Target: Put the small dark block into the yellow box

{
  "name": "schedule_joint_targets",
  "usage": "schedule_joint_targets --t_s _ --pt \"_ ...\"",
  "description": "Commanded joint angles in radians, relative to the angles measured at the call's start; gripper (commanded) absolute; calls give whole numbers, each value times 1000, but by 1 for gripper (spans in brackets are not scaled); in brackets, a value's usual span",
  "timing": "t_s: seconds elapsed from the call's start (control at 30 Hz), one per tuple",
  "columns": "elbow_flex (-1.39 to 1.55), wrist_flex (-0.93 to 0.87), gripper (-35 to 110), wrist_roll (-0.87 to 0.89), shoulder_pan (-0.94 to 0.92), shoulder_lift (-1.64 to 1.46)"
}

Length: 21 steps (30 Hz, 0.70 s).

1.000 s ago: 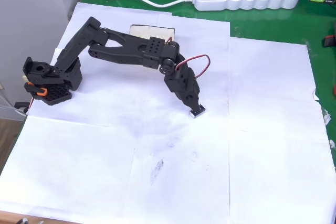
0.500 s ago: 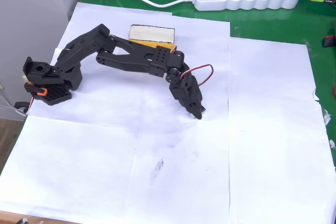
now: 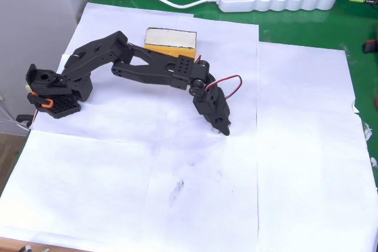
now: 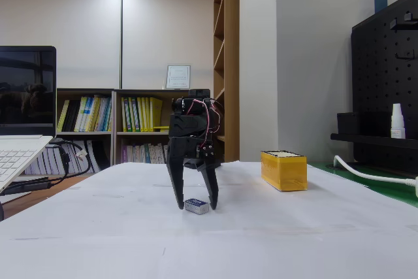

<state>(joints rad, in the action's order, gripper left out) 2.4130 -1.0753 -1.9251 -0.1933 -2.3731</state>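
Two black fingers of the gripper (image 4: 194,208) stand spread, tips on the white paper-covered table (image 4: 313,240), straddling the small dark rectangular block (image 4: 196,206), ungripped. Orange-yellow rectangular box (image 4: 283,170) sits farther right.

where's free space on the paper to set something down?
Free: the front half of the white paper below the gripper, and the right sheet toward the green table edge. Crowded: upper left, where the arm, yellow box and small dark block sit.
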Motion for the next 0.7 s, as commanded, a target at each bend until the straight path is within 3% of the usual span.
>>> schedule_joint_targets --t_s 0.0,0.67 --pt "57 6 17 -515 -14 8" --pt "-18 -25 0 -499 -32 51"
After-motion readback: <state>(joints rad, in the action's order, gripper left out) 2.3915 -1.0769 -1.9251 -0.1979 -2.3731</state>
